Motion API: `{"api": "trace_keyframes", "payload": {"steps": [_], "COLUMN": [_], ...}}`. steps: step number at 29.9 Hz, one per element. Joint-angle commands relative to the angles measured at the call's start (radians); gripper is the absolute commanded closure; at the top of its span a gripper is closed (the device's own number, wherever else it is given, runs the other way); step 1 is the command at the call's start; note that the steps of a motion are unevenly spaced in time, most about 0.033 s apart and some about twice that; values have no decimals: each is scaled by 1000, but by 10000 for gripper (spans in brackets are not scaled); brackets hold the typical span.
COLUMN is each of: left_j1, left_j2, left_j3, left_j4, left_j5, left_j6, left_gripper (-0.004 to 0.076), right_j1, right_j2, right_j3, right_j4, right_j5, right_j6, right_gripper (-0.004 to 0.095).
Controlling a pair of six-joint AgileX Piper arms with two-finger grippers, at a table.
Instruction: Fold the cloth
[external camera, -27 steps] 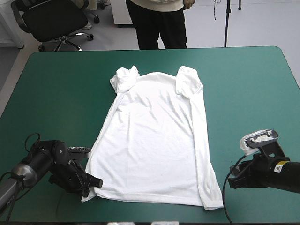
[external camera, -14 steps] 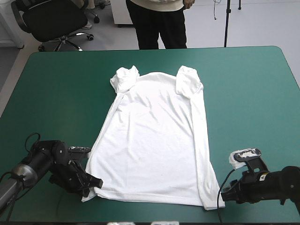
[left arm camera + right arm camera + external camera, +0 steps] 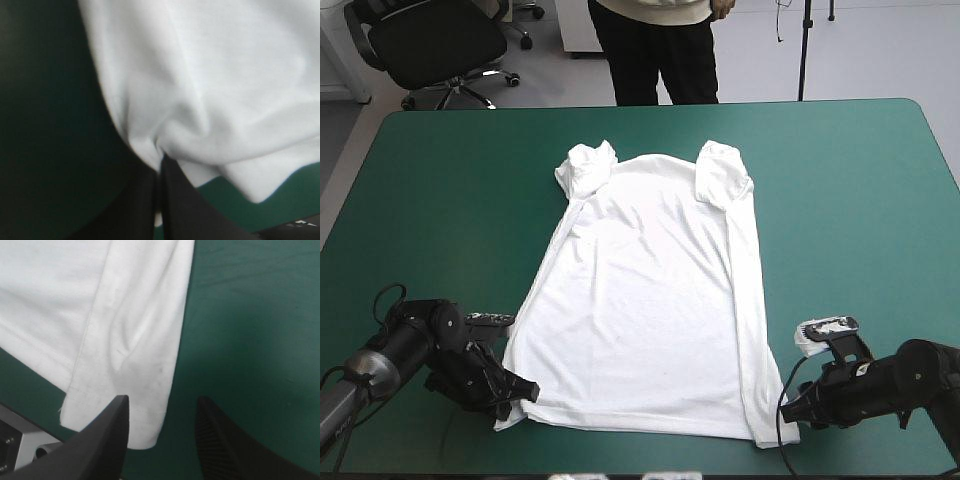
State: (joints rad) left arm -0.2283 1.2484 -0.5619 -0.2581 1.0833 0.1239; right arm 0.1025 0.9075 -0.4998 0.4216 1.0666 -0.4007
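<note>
Closing in on the near right corner of the white T-shirt (image 3: pixel 650 290), the right fingers (image 3: pixel 107 435) have dropped low to the teal-green counter (image 3: pixel 440 200) and slid left since a moment earlier. They stand wide apart, the hem corner just ahead of the gap, not yet gripped. The left fingers (image 3: pixel 175 200) stay pinched on the near left corner. The T-shirt lies spread flat mid-counter, sleeves at the far end. A two-corner lift for the first fold looks close. No container is in view.
</note>
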Motion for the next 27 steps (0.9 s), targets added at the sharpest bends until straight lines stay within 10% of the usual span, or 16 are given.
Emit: {"api": "trace_keyframes", "payload": {"steps": [1,11,18,27], "left_j1": [-11,-11,-11,-11], "left_j2": [40,40,40,-53], "left_j3": [46,46,46,10], "left_j4": [-37,-37,-37,-8], "left_j5": [-154,-162,-182,-158], "left_j6": [7,9,17,25], "left_gripper": [741,741,741,741], "right_j1": [84,383,477,477], "right_j2": [51,238,285,151], "right_j3": [-22,-22,-22,-89], "right_j4": [21,-131,-77,-166], "right_j5": [-60,-147,-220,-227], "right_j6": [31,298,287,391], "right_gripper": [497,535,927,915]}}
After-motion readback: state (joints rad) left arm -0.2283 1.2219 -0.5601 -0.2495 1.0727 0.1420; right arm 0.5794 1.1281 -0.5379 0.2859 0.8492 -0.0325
